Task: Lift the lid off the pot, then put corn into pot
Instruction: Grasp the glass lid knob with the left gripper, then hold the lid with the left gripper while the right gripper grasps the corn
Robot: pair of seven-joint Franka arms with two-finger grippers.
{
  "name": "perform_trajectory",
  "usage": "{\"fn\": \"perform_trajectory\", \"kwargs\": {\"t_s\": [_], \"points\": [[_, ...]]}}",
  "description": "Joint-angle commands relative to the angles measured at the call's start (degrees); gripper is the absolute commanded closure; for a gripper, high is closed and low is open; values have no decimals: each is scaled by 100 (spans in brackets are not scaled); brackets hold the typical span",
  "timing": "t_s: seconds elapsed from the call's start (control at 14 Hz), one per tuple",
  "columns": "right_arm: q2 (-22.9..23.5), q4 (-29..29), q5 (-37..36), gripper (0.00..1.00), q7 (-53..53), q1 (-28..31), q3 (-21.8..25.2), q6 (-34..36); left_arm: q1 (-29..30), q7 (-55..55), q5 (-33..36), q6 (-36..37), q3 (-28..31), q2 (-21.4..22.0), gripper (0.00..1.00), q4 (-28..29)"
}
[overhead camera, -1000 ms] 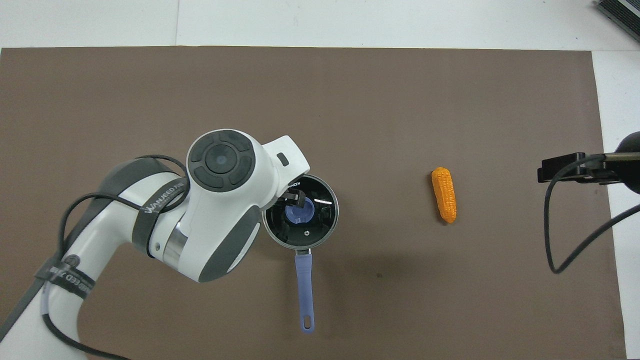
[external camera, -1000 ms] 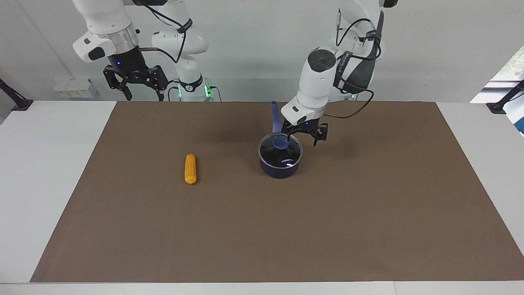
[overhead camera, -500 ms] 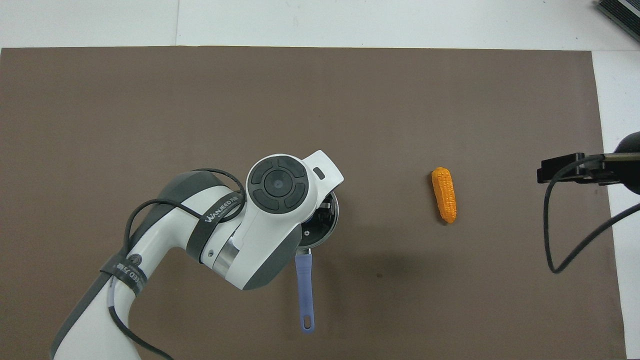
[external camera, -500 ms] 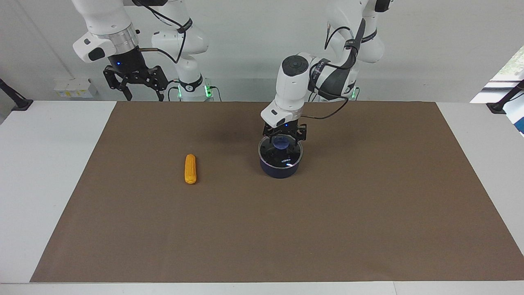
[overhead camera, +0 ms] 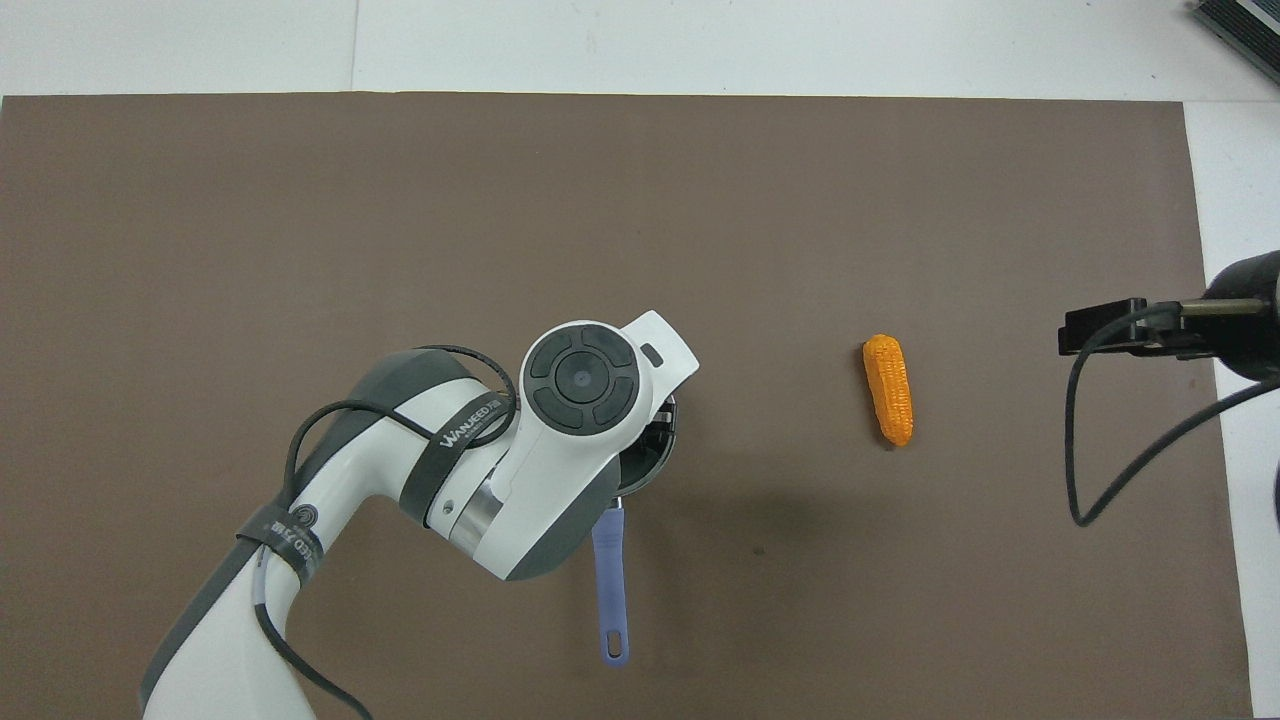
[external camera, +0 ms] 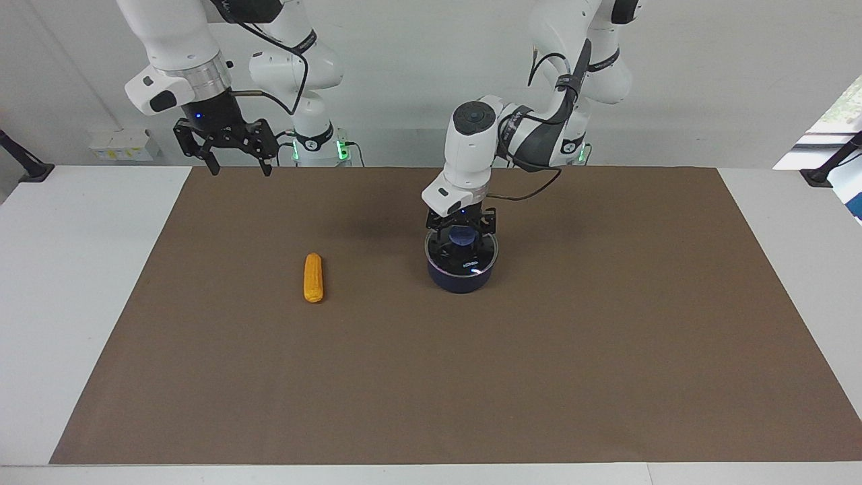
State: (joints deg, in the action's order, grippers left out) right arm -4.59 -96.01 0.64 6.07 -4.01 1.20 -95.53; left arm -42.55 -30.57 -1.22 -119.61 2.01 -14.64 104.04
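Observation:
The navy pot stands mid-table with its glass lid on it. My left gripper is down on the lid, its open fingers on either side of the blue knob. In the overhead view the left arm covers the lid; only a sliver of the pot and its long blue handle show. The corn lies on the mat beside the pot, toward the right arm's end; it also shows in the overhead view. My right gripper hangs open and empty over the mat's right side.
A brown mat covers most of the white table. The pot's handle points toward the robots.
My left gripper has shifted sideways over the lid and come down around the knob. The right gripper has shifted slightly. Pot, lid and corn have not moved.

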Motion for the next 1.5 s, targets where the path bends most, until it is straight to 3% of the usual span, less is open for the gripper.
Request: {"fn": "perform_trajectory", "kwargs": {"t_s": [0.0, 0.79, 0.86, 0.93, 1.07, 1.14, 1.43], "points": [[1, -479, 94, 0, -124, 50, -32, -571, -61, -98, -28, -97, 71, 110, 0, 248], [1310, -1288, 85, 0, -369, -117, -76, -2416, -61, -125, -28, -194, 80, 225, 0, 362], [1433, -1376, 85, 0, -492, -117, -76, -2557, -61, -125, -28, -194, 80, 225, 4, 362], [1487, -1498, 85, 0, -615, -135, -76, -2750, -61, -125, -28, -194, 80, 225, 20, 362], [1470, -1832, 85, 0, -791, -214, -85, -2909, -61, -134, -28, -194, 80, 216, 75, 354], [1504, -1955, 85, 0, -809, -240, -94, -3145, -61, -264, -28, -185, 80, 207, 97, 319], [1873, -2088, 85, 0, -809, -390, -103, -3779, -79, -547, -28, -142, 80, 172, 100, 99]]}}
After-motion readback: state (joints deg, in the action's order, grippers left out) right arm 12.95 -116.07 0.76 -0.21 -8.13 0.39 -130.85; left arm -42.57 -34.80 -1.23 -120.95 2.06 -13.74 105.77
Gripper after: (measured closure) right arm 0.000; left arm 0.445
